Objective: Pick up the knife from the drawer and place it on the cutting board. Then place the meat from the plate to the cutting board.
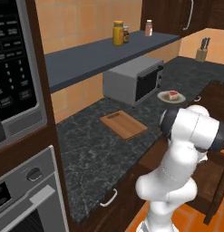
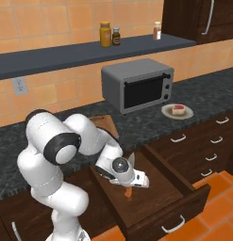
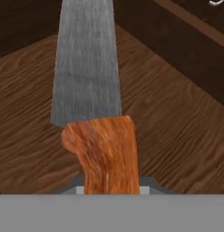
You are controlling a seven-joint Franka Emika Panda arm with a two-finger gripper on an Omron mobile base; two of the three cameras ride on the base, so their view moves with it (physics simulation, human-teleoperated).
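With the two-finger gripper (image 2: pixel 128 187) seemingly clamped on the small orange-brown-handled knife (image 3: pixel 93 113) inside the open dark wooden drawer (image 2: pixel 184 195), a straight lift clear of the walls is advised.

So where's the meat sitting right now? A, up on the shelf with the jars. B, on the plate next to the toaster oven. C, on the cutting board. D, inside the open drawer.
B: the meat lies on the plate on the counter right beside the toaster oven, while the cutting board is bare and the open drawer holds the knife.
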